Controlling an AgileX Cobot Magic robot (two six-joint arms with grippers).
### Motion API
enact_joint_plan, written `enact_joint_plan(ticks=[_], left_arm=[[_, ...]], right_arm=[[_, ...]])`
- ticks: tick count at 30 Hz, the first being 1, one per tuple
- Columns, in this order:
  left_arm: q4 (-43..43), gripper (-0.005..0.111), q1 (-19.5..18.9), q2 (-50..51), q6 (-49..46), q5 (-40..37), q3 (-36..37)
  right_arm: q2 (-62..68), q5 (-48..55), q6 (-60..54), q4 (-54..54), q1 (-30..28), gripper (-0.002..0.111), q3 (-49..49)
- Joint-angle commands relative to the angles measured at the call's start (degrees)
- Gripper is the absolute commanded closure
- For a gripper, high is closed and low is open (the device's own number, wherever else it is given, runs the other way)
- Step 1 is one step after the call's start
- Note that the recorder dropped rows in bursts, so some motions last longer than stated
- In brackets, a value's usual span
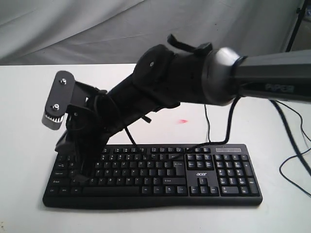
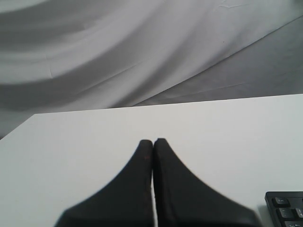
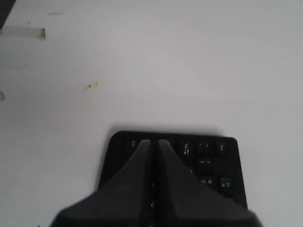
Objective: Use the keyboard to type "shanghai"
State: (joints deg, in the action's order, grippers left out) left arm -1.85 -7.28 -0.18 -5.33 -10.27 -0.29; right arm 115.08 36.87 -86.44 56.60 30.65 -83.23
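- Two grippers, both with fingers pressed flat together and nothing held. Closed like this, each pair makes one narrow poking tip, fit for a single key.
- My right gripper (image 1: 79, 174) reaches across the middle and slants down. The left letter block of the keyboard (image 1: 204, 172) lies directly beneath its tip, and the number pad is far off toward that arm's base.
- The tip hovers well above the keys. My own fingers and wrist hide the legend below.
- I judge this spot suits the "s" or "a" of the word, since both sit at that end of the home row. I cannot say how many letters are done.
- My left gripper (image 2: 153, 140) hangs over bare table (image 2: 71, 142), with only a corner of the keyboard beside it and apart from it. I take this as parking it clear, so the two arms do not clash.
- The press should go straight down. A tilted tip could catch a neighbouring key.
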Motion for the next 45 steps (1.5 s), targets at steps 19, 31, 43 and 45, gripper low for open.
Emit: enact_joint_plan(ticks=[19,31,43,45], left_arm=[[0.03,0.106,0.22,0.18,0.16,0.3,0.29],[0.03,0.106,0.22,0.18,0.16,0.3,0.29],[0.03,0.106,0.22,0.18,0.16,0.3,0.29],[0.03,0.106,0.22,0.18,0.16,0.3,0.29]], right_arm=[[9.31,-7.7,-1.51,2.3,0.87,0.108,-0.18],[10.67,-12.3,-2.24,2.4,2.78,0.108,-0.18],[11.75,-13.51,-2.1,1.76,2.78,0.108,-0.18],[11.75,-13.51,-2.1,1.76,2.78,0.108,-0.18]])
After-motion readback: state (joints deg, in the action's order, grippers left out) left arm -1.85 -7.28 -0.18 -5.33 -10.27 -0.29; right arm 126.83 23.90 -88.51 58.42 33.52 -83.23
